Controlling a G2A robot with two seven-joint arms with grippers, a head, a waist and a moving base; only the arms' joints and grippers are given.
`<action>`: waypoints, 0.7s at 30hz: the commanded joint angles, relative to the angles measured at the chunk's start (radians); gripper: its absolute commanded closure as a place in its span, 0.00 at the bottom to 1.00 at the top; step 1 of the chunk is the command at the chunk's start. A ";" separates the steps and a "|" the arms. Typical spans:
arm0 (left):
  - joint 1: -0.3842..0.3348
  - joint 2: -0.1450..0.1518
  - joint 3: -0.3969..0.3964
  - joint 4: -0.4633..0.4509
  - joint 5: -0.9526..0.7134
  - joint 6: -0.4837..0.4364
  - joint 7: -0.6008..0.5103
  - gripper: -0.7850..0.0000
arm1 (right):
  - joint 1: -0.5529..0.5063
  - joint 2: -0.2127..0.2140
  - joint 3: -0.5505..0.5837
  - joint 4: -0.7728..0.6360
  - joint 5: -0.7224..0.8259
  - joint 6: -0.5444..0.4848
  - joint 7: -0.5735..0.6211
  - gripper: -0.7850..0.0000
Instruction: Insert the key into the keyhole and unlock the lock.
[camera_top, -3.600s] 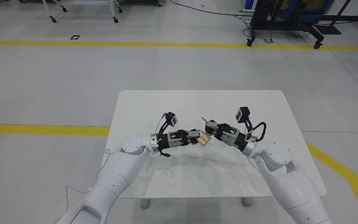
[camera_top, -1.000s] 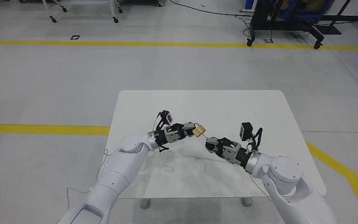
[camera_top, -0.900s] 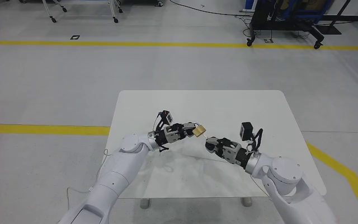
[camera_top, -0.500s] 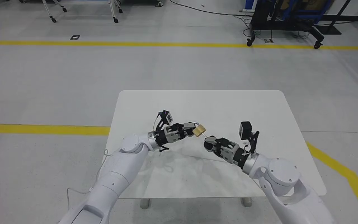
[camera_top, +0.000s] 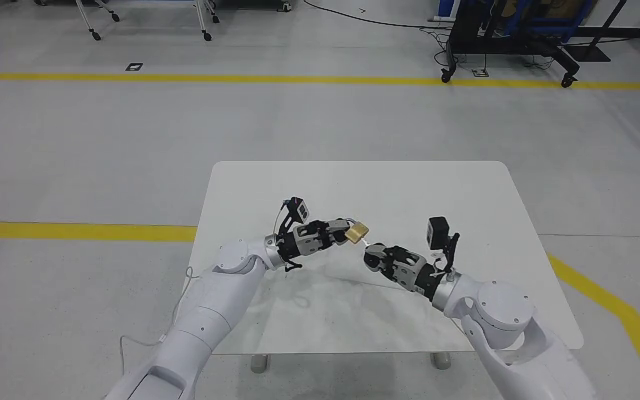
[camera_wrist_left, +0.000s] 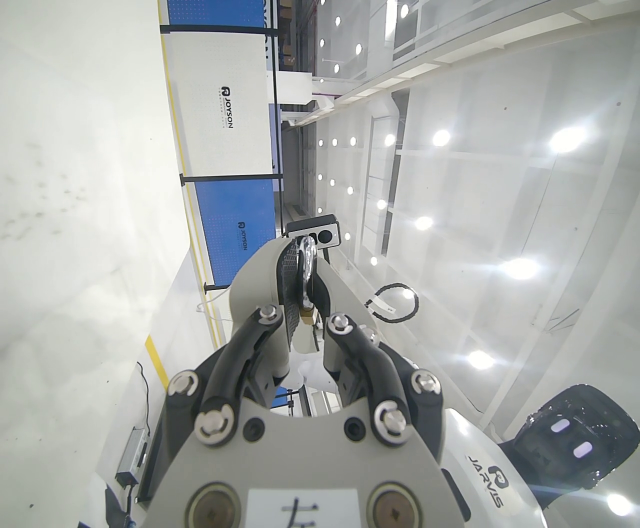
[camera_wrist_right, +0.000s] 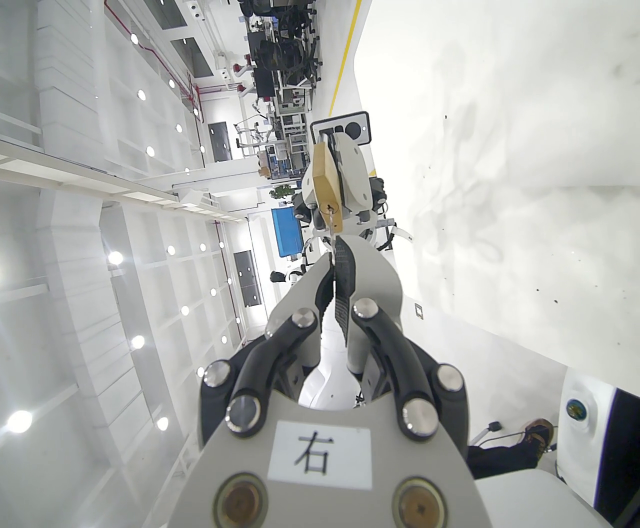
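Note:
A brass padlock (camera_top: 355, 233) hangs above the white table (camera_top: 450, 190), held by its silver shackle (camera_wrist_left: 306, 267) in my left gripper (camera_top: 343, 230), which is shut. Seen from the right wrist, the lock's brass body (camera_wrist_right: 325, 182) turns its keyhole face toward my right gripper (camera_wrist_right: 336, 252). That gripper is shut on the key, and the thin silver blade (camera_wrist_right: 331, 226) reaches the keyhole. How deep it sits cannot be told. From above, my right gripper (camera_top: 372, 258) is just below and right of the lock, nearer the table's front.
Bare tabletop surrounds both arms, with the front edge (camera_top: 400, 352) close below them. The right wrist's camera (camera_top: 437, 231) sticks up behind its gripper. A black wheeled rack (camera_top: 515, 40) stands far back on the floor.
Since 3.6 s ago the lock has moved back and slightly left, and my right gripper has moved toward the front. Over the last second the right gripper has edged slightly left toward the lock.

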 joint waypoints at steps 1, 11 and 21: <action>-0.001 0.000 0.001 -0.001 0.007 -0.002 0.000 1.00 | -0.001 0.000 0.000 -0.001 0.000 0.003 0.001 1.00; 0.000 0.002 0.009 -0.016 0.068 -0.028 0.015 1.00 | 0.000 0.004 0.015 -0.006 -0.011 0.028 0.023 1.00; 0.002 0.005 0.015 -0.035 0.108 -0.041 0.007 1.00 | 0.006 0.014 0.050 -0.017 -0.040 0.069 0.094 1.00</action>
